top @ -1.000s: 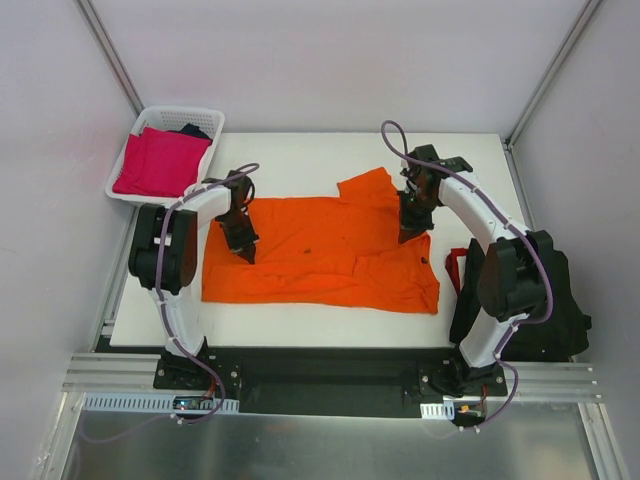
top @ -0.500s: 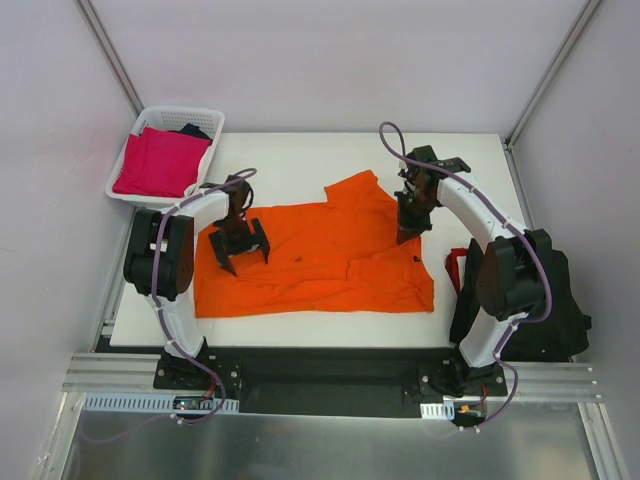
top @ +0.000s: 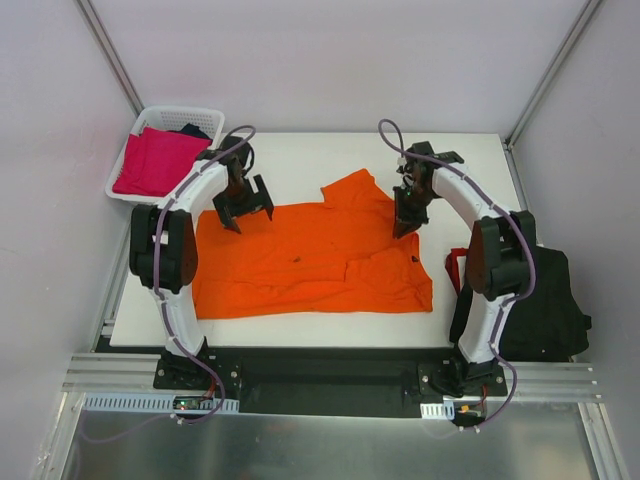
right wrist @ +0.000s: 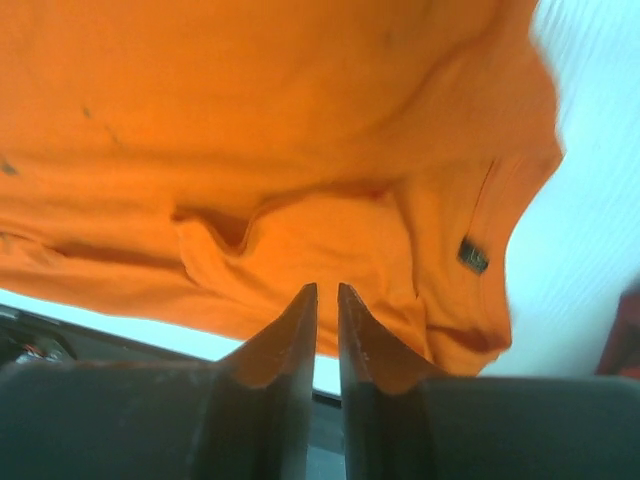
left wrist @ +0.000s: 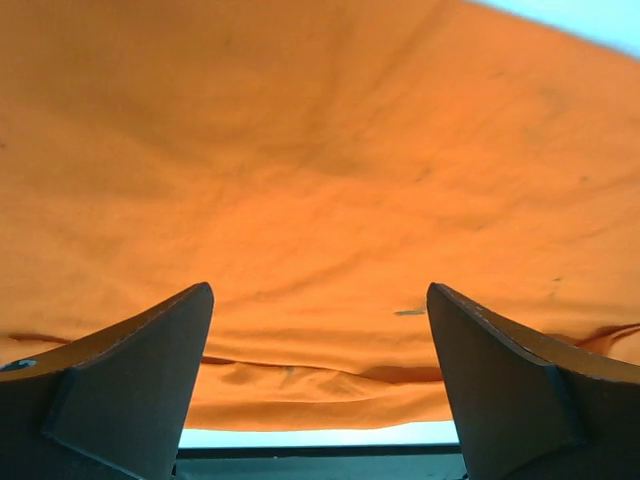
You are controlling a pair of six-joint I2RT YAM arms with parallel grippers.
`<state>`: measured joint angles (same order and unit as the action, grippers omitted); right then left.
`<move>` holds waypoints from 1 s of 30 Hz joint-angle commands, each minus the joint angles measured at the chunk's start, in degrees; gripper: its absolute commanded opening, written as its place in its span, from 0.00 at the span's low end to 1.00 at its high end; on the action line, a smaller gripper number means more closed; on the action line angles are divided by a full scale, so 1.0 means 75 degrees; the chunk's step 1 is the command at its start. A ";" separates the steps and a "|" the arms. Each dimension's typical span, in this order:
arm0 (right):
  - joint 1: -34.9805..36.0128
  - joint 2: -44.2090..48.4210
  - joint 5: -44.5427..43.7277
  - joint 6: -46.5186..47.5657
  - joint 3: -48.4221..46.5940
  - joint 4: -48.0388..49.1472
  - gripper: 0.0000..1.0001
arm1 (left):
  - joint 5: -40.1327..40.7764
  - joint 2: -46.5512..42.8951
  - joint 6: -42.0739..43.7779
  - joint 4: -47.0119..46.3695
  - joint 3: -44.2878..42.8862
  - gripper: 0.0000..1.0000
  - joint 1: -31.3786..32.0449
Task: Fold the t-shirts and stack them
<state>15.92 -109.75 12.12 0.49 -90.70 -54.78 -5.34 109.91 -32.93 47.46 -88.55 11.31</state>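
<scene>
At table [top: 300, 150] centre: orange t-shirt [top: 300, 262], spread out and mostly flat, one sleeve poking toward 12 o'clock, a doubled-over ridge of cloth toward 5 o'clock. Over the shirt's 10 o'clock corner: left gripper [top: 245, 206], pointing down, spread wide, gripping nothing. Seen through the left wrist camera: two dark fingers [left wrist: 130, 380] far apart, only lightly wrinkled orange cloth in the gap, no pinch on it.

At the shirt's 2 o'clock side, just beside the sleeve: right gripper [top: 404, 224], tip held above the cloth. Seen through the right wrist camera: parted by no more than a thin slit, nothing caught in it; beyond the tips, rumpled folds and a small dark label [right wrist: 473, 255]. The tips do not touch the cloth.

At 10 o'clock, off the table's corner: white basket [top: 180, 112], holding a folded magenta-pink t-shirt [top: 155, 162], with a scrap of dark cloth [top: 195, 130] at its 1 o'clock side.

At 4 o'clock, by the table's right edge: black t-shirts [top: 550, 300], heaped, red trim on the side facing 9 o'clock, partly hidden behind the right arm.
</scene>
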 commanded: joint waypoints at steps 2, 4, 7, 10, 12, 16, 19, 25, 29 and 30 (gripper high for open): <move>-0.0388 -0.1088 0.0376 0.0052 -0.1286 -0.0054 0.06 | 0.0127 0.0404 0.0160 0.0691 -0.0790 0.85 0.0039; -0.0412 -0.1442 0.0540 -0.0018 -0.1709 -0.0055 0.03 | -0.0025 0.0393 0.0090 0.0703 -0.0662 0.79 0.0050; -0.0354 -0.2099 0.0809 -0.0239 -0.2647 -0.0043 0.03 | -0.0143 0.0264 -0.0062 0.0703 -0.0358 0.69 0.0074; -0.0283 -0.2638 0.0973 -0.0253 -0.3305 -0.0160 0.03 | -0.0073 0.0065 -0.0051 0.0691 -0.0123 0.69 0.0086; -0.0248 -0.2954 0.1218 -0.0265 -0.3469 -0.0160 0.03 | -0.0026 -0.0041 0.0019 0.0715 -0.0053 0.70 0.0086; -0.0155 -0.3143 0.1384 -0.0300 -0.3354 0.0003 0.02 | 0.0126 -0.0240 0.0090 0.0785 0.0100 0.71 0.0086; -0.0119 -0.3143 0.1431 -0.0335 -0.3108 0.0144 0.02 | 0.0197 -0.0381 0.0101 0.0808 0.0322 0.71 0.0086; -0.0119 -0.2793 0.1571 -0.0464 -0.2311 0.0530 0.02 | 0.0220 -0.0451 0.0148 0.0797 0.0487 0.71 0.0086; -0.0131 -0.2417 0.1525 -0.0616 -0.1736 0.0824 0.02 | 0.0209 -0.0440 0.0171 0.0797 0.0452 0.72 0.0086; -0.0142 -0.2394 0.1513 -0.0640 -0.1550 0.0824 0.02 | 0.0197 -0.0428 0.0172 0.0797 0.0440 0.71 0.0086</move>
<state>14.76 -132.25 23.97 -3.14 -105.45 -49.76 -5.28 109.45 -32.75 51.90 -85.32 11.31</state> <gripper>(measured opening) 0.025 0.713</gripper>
